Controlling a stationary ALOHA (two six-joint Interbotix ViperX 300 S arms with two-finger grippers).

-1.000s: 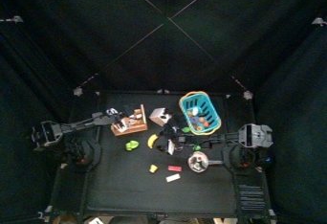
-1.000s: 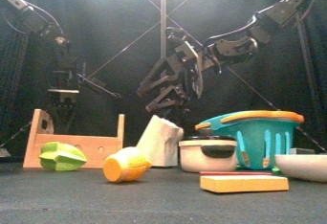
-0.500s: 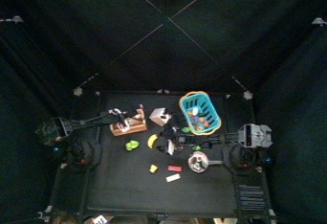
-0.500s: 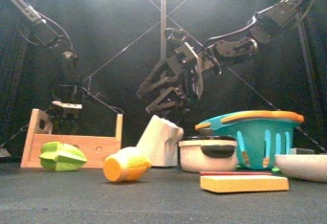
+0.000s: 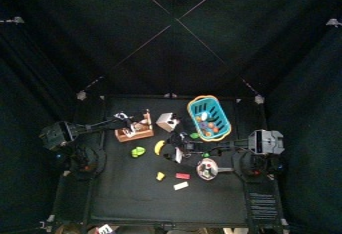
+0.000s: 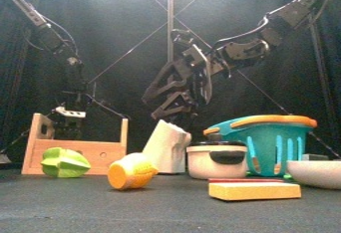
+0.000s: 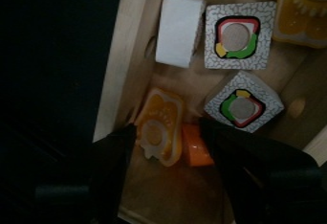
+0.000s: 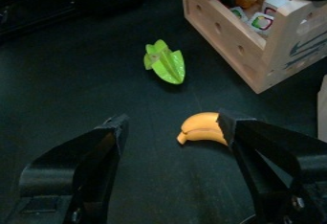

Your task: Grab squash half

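Spread right fingers (image 8: 175, 144) over bare surface (image 8: 76, 94); banana (image 8: 205, 128) between them, crate (image 8: 262, 36) at two o'clock.

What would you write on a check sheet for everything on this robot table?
Surface: black table, bare near its front.
Job's things: squash lies on the table, apart from the crate, not gripped.
Clutter: crate, green fruit, carton, pot, basket, yellow block.
Grippers: left pincer open over the crate's inside; right pincer open above the banana.
Cables: black ones along the arms.
Surroundings: black curtains all round.
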